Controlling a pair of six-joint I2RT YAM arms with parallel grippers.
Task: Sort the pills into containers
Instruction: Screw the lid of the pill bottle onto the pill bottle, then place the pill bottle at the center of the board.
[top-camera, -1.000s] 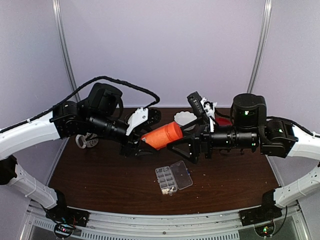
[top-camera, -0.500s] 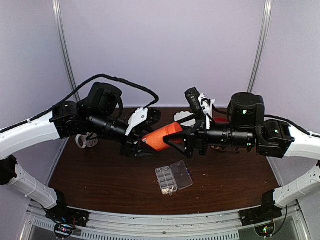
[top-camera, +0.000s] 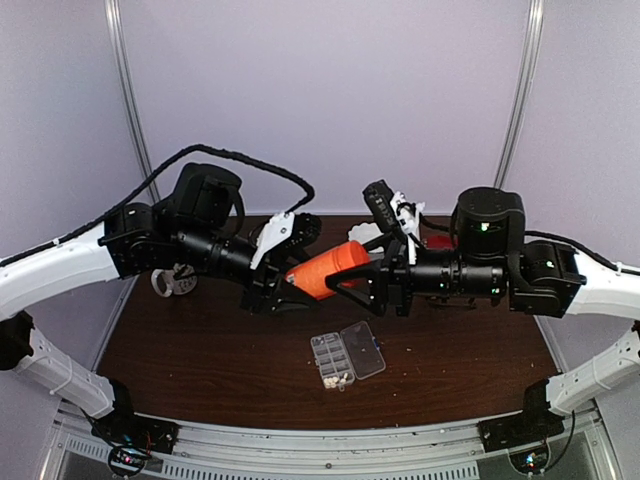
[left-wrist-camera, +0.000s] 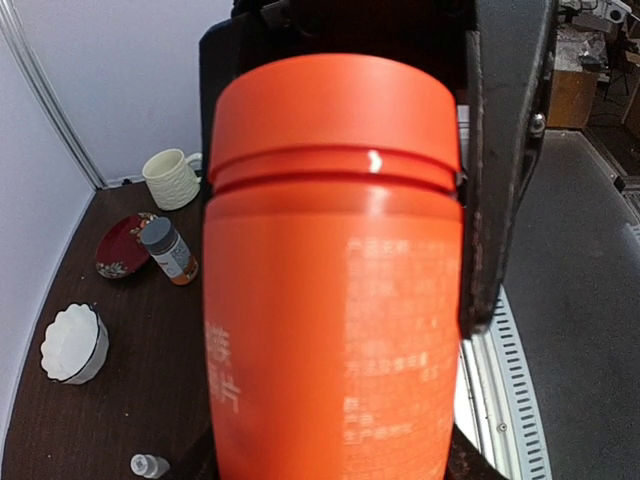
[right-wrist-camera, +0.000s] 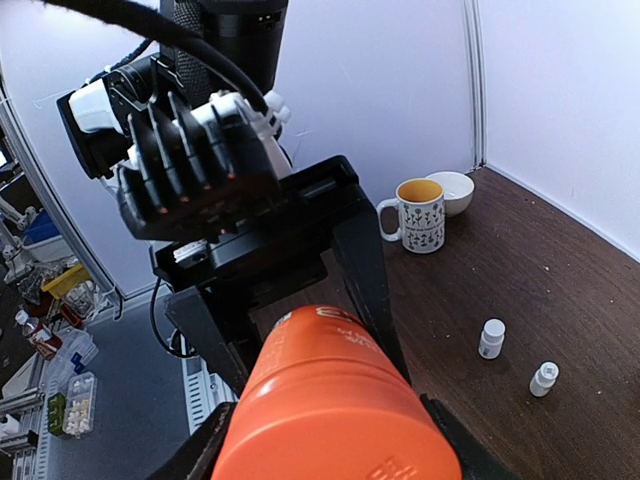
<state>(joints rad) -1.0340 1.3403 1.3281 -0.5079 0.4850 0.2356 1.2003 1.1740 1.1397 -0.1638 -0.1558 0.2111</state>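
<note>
An orange bottle (top-camera: 322, 271) (left-wrist-camera: 330, 300) (right-wrist-camera: 330, 420) hangs tilted above the table between both arms. My left gripper (top-camera: 285, 287) (left-wrist-camera: 330, 445) is shut on its body. My right gripper (top-camera: 352, 272) (right-wrist-camera: 325, 445) is shut on its orange cap, a finger pressed against each side. On the table below lies the clear organiser box (top-camera: 348, 357), lid swung open to the right. Its containers (top-camera: 330, 360) are the small cells, and pale pills (top-camera: 336, 380) show in the nearest ones.
A white scalloped bowl (top-camera: 370, 238) (left-wrist-camera: 72, 343) and a red plate (top-camera: 445, 242) (left-wrist-camera: 122, 245) sit at the back. A cream mug (left-wrist-camera: 172, 178), a grey-capped brown bottle (left-wrist-camera: 170, 250), a flowered mug (right-wrist-camera: 420, 215) and two tiny white bottles (right-wrist-camera: 491, 338) (right-wrist-camera: 543, 378) stand around.
My right arm has slid left onto the cap end of the orange bottle, and its jaws have narrowed around the cap. The left arm still holds the bottle in the same place.
</note>
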